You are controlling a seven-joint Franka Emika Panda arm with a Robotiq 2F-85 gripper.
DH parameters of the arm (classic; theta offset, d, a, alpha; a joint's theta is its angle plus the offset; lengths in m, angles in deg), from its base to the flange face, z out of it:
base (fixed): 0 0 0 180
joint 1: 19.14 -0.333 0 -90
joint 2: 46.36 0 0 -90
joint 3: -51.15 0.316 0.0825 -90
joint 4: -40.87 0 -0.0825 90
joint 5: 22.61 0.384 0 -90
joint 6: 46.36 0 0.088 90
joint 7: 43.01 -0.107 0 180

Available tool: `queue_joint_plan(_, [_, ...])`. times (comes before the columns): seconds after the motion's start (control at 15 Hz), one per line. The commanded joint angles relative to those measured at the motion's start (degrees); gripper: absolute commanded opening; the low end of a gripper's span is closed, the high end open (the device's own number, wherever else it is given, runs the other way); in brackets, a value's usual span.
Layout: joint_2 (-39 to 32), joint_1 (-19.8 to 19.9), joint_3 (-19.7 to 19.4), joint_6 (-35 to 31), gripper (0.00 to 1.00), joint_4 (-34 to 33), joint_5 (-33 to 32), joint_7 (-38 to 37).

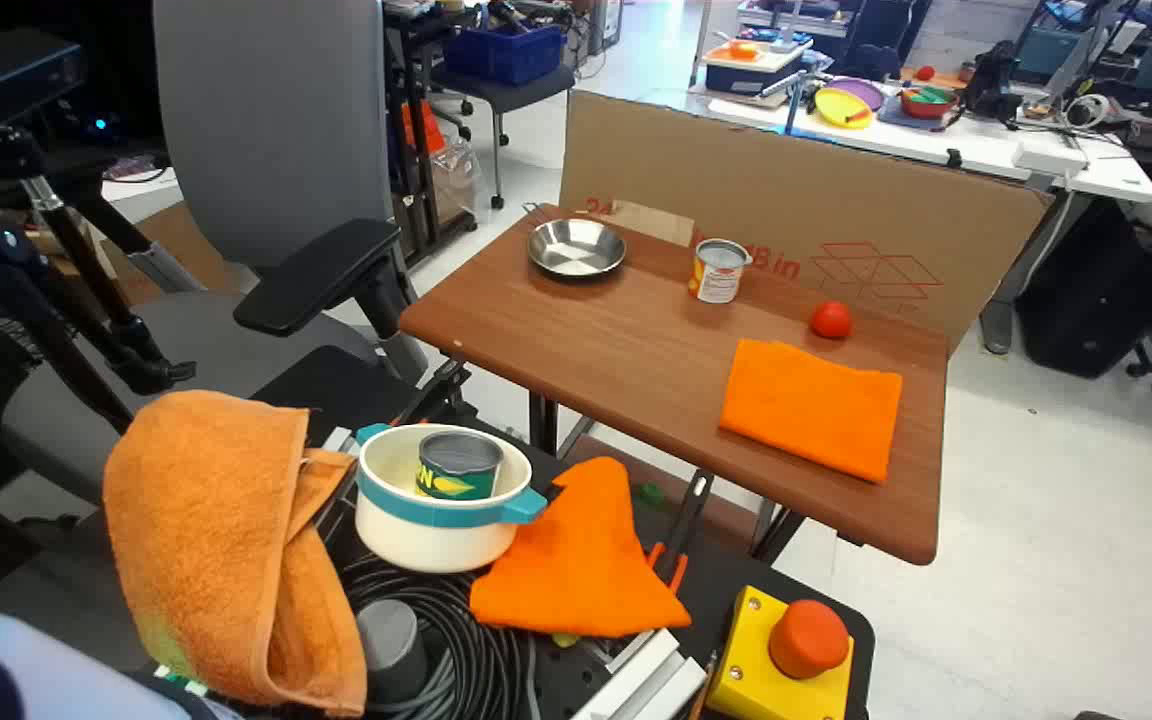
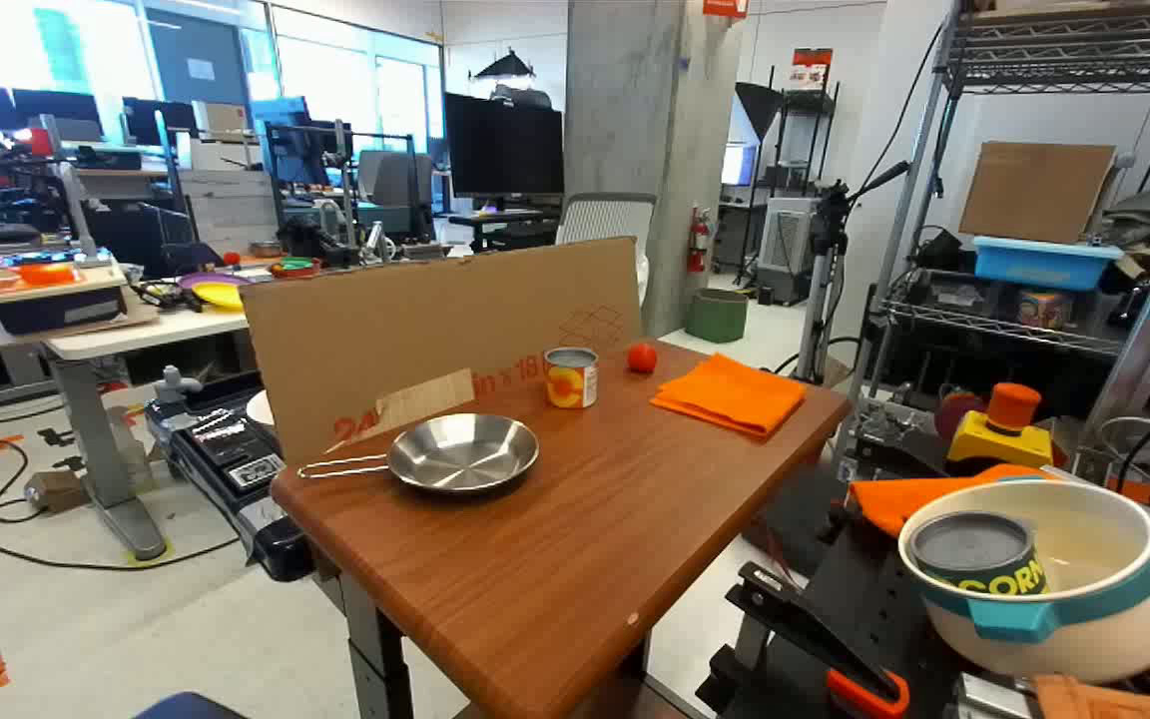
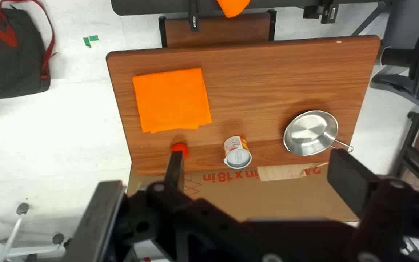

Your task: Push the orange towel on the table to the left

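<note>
A folded bright orange towel lies flat on the brown wooden table (image 1: 616, 345), near one short end. The towel shows in both exterior views (image 1: 811, 410) (image 2: 730, 394) and at the upper left of the table in the wrist view (image 3: 172, 100). My gripper (image 3: 257, 160) is in the wrist view only. Its two black fingers are wide apart with nothing between them. It is high above the scene and apart from the towel. The gripper is out of view in both exterior views.
A red tomato (image 3: 180, 148) lies close to the towel. A can (image 3: 238, 153) and a metal pan (image 3: 310, 133) stand farther along. Cardboard (image 1: 786, 200) walls the long edge. Beside the table are a pot (image 1: 436, 545), another orange cloth (image 1: 576, 560) and a terry towel (image 1: 201, 530).
</note>
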Motion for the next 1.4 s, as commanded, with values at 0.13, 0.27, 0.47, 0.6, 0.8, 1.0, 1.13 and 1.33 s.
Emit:
queue_joint_plan(0.13, [0.0, 0.1, 0.1, 0.1, 1.0, -0.2, 0.1, 0.0])
queue_joint_plan(0.27, [0.0, 0.1, 0.1, 0.1, 1.0, -0.2, 0.1, 0.0])
queue_joint_plan(0.47, [0.0, 0.1, 0.1, 0.1, 1.0, -0.3, 0.1, 0.0])
queue_joint_plan(0.6, [0.0, 0.1, 0.1, 0.1, 1.0, -0.3, 0.1, 0.0])
queue_joint_plan(0.8, [-0.3, 0.2, 0.2, -1.6, 1.0, -0.2, -0.7, 0.4])
queue_joint_plan(1.0, [-6.8, 0.6, -0.2, -9.0, 1.0, -2.2, -1.8, -0.3])
queue_joint_plan(1.13, [-12.8, 1.3, -0.5, -14.0, 1.0, -3.6, -2.9, -0.4])
queue_joint_plan(1.33, [-22.5, 2.3, -0.9, -20.9, 1.0, -6.1, -3.6, -0.7])
